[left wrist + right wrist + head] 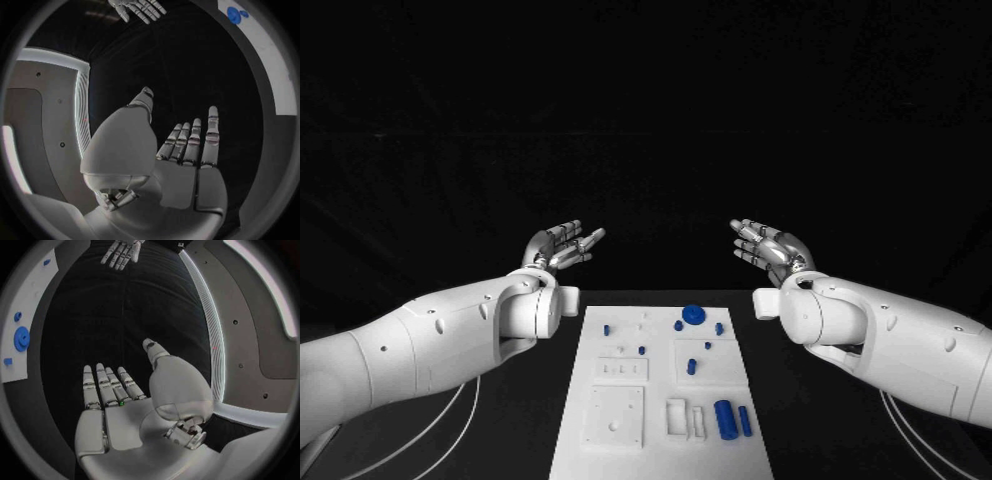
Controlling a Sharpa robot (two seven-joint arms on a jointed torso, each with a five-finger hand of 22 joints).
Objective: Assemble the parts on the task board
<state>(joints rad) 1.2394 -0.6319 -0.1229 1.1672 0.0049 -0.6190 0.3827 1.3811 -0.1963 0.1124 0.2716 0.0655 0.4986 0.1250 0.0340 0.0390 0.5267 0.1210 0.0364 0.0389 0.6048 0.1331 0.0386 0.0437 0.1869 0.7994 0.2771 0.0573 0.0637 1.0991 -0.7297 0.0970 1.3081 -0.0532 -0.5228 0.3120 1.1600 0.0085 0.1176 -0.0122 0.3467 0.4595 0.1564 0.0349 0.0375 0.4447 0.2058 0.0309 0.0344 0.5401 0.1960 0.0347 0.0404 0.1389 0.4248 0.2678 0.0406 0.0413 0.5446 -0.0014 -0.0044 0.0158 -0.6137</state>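
Head view shows my left hand and right hand raised beyond the board, fingers spread and holding nothing. Blue parts lie loose on the white board in the middle of the surface. I judge assembly barely begun; nearly everything remains to be fitted.

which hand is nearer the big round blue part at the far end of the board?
Right, narrowly. The round blue part sits right of the task board midline; the right hand hovers beyond it to the right, the left hand beyond the board's left side. Both are open, holding nothing.
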